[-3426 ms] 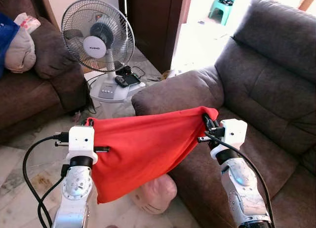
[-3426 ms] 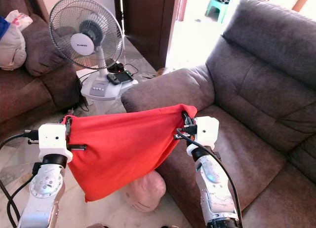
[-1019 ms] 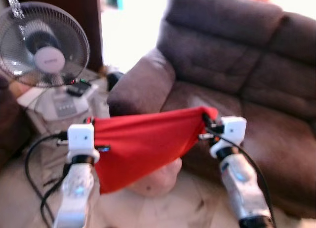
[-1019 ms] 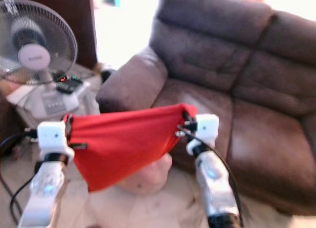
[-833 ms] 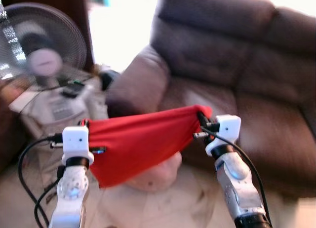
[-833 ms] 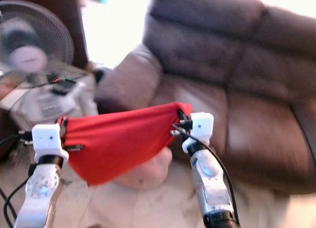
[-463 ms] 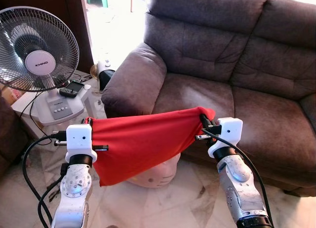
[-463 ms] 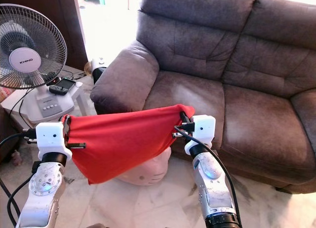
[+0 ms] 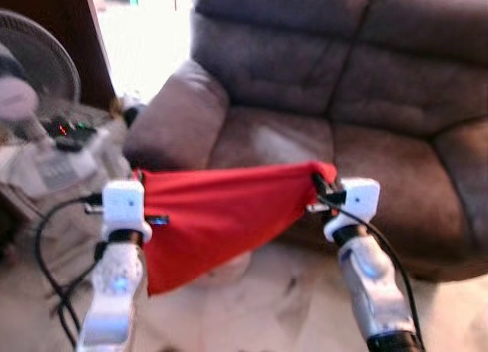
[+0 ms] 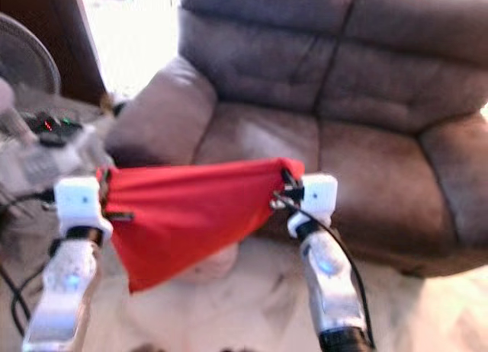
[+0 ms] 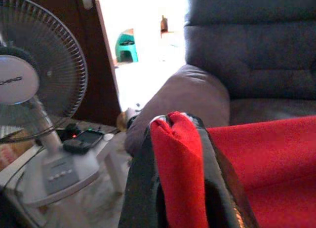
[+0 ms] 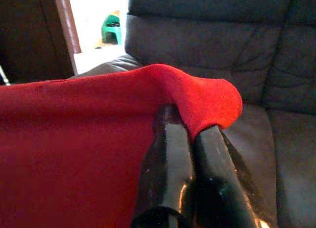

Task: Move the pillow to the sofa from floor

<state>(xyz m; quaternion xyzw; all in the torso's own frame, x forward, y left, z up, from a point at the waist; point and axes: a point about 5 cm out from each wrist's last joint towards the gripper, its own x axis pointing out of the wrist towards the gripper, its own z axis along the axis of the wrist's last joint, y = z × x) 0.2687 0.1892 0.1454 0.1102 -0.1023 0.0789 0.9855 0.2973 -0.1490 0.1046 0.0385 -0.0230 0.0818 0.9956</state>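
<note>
Red pillow (image 9: 221, 215) hangs between both arms, near the sofa (image 9: 320, 131) front edge, above the floor. Left gripper (image 11: 180, 139) and right gripper (image 12: 190, 124) each pinch an upper corner. Judged soft, light, sagging; corner holds suit it

Right end effector (image 12: 190, 134) fingers pinching red pillow (image 12: 74, 134) corner, apparently tight; grey sofa (image 12: 256, 55) behind.

Matt red cloth pillow (image 9: 221, 215); soft brown fabric sofa (image 9: 366, 85)
</note>
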